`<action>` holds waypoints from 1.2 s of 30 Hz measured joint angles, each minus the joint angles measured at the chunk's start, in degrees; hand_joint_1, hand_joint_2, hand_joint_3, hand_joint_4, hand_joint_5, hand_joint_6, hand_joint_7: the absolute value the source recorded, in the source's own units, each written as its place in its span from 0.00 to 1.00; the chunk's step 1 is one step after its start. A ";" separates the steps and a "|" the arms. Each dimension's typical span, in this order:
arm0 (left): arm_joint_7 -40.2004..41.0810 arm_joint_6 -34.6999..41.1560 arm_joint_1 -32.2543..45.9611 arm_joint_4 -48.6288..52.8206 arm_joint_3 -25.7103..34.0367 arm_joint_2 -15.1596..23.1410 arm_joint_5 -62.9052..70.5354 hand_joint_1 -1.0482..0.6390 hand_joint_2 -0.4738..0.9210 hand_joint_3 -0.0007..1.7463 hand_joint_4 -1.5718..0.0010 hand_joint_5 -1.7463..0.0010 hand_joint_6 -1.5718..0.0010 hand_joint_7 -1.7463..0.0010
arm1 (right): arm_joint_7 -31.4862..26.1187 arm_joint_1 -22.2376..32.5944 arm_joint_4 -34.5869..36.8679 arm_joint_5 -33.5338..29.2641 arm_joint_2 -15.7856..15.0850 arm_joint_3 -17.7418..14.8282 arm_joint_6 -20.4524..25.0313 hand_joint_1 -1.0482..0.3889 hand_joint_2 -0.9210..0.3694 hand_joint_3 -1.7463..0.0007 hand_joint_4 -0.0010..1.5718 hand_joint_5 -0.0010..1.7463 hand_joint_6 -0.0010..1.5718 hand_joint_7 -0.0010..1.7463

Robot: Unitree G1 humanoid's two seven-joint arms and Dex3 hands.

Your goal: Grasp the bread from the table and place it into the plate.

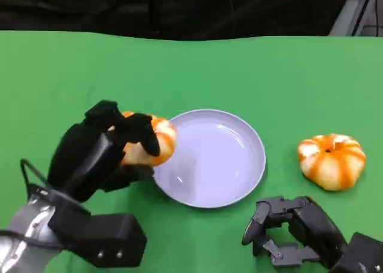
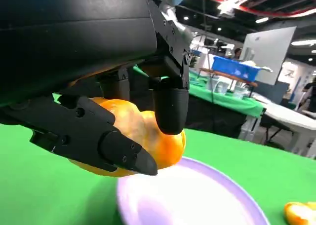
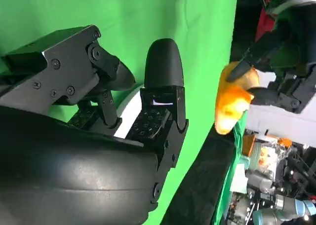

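My left hand [image 1: 102, 150] grips an orange-and-white bread [image 1: 154, 142] at the left rim of the pale lilac plate [image 1: 254, 165]. In the left wrist view black fingers [image 2: 98, 138] wrap the bread [image 2: 165, 143], which hangs just over the near edge of the plate [image 2: 197, 200]. A second, pumpkin-shaped bread [image 1: 331, 160] lies on the green table to the right of the plate. My right hand [image 1: 293, 231] rests low at the front right, below the plate, with nothing in its loosely bent fingers. The right wrist view shows the held bread [image 3: 234, 96] from afar.
The green cloth [image 1: 60, 75] covers the whole table, with bare room behind and left of the plate. A dark edge [image 1: 179, 36] marks the table's far side. Other tables and equipment stand in the background of the wrist views.
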 measured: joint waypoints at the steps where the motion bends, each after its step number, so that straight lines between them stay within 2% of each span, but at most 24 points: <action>1: -0.02 0.00 -0.42 0.05 -0.35 -0.13 0.00 0.52 0.96 0.00 0.66 0.00 0.68 0.11 | -0.14 0.00 0.01 -0.10 0.00 0.00 0.00 0.80 0.27 0.40 0.63 0.78 0.63 0.59; 13: -1.72 -0.03 -4.90 1.13 -2.99 -2.06 0.01 0.52 0.95 0.00 0.65 0.00 0.68 0.11 | -1.14 -0.01 0.01 -1.02 0.41 0.19 -0.01 0.82 0.27 0.39 0.63 0.77 0.64 0.59; 20: -3.12 -1.01 -7.56 3.80 -4.65 -4.03 -0.20 0.54 0.95 0.00 0.67 0.00 0.72 0.07 | -1.13 -0.05 0.14 -1.07 0.57 0.23 -0.08 0.82 0.26 0.40 0.63 0.78 0.63 0.58; 31: -6.08 -0.90 -11.13 10.05 -5.89 -7.24 -2.10 0.56 0.96 0.00 0.69 0.02 0.67 0.17 | -1.18 -0.01 -0.29 -1.41 0.63 0.30 0.90 0.80 0.26 0.40 0.63 0.77 0.65 0.58; 36: -6.84 -2.37 -14.51 19.45 -5.94 -9.62 -4.84 0.57 0.96 0.00 0.68 0.03 0.67 0.18 | -0.95 0.04 -0.47 -1.40 0.86 0.44 0.89 0.78 0.28 0.39 0.64 0.77 0.65 0.58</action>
